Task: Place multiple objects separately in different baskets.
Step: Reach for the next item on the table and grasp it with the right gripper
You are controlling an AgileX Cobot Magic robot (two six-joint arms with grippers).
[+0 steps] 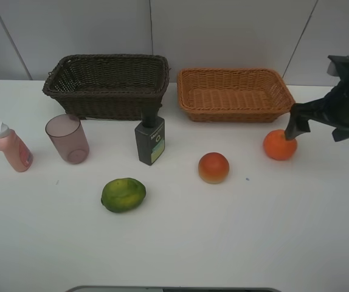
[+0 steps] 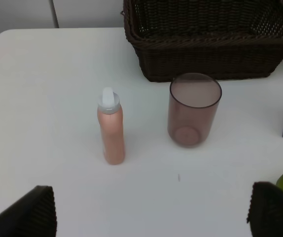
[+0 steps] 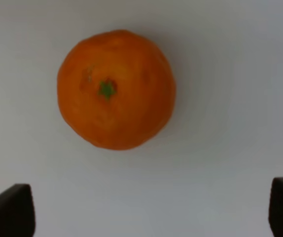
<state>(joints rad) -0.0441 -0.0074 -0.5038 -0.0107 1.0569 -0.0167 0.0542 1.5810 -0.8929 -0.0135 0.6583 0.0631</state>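
Green fruit [image 1: 123, 194] frontmost; dark bottle [image 1: 150, 141] btwn it & brown basket [image 1: 101, 100].

Pink bottle [image 2: 111, 129] upright beside mauve cup [image 2: 194, 109]; cup near dark basket [image 2: 210, 49]; tool [image 2: 151, 197] jaws wide.

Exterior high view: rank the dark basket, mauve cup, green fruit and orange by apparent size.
1. dark basket, by far the largest
2. cup
3. green fruit, somewhat smaller than the cup, though it sits nearer the camera
4. orange, the smallest
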